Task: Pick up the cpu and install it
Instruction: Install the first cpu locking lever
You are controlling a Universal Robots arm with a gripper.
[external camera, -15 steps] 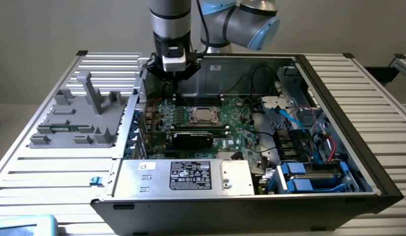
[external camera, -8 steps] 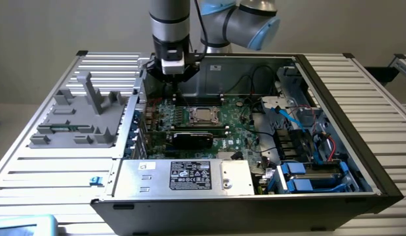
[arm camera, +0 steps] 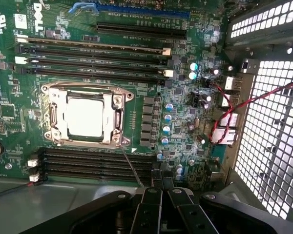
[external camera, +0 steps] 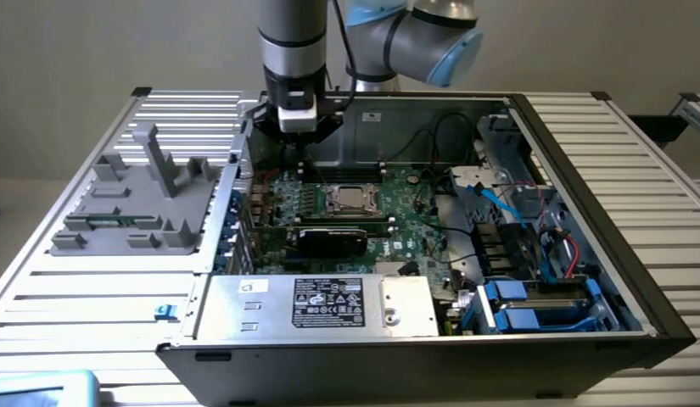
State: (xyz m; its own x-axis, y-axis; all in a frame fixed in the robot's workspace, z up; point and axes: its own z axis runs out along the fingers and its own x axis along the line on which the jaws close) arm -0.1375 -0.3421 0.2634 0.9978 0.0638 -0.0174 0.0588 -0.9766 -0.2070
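Observation:
The cpu [external camera: 350, 197] [arm camera: 85, 116] lies flat in the motherboard socket, its shiny silver top framed by the metal socket bracket [arm camera: 118, 100]. My gripper [external camera: 298, 155] [arm camera: 161, 181] hangs inside the open computer case, above the board's rear corner and a short way to the exterior view's left of the cpu. Its two dark fingers [arm camera: 147, 197] are pressed together with nothing between them. The cpu is apart from the gripper, and nothing touches it.
A black graphics card [external camera: 333, 239] lies just in front of the socket. Memory slots [arm camera: 93, 53] flank the socket on both sides. The power supply [external camera: 316, 305] fills the case front, with blue drive bays [external camera: 531, 305] beside it. A grey fixture [external camera: 135, 203] stands outside the case.

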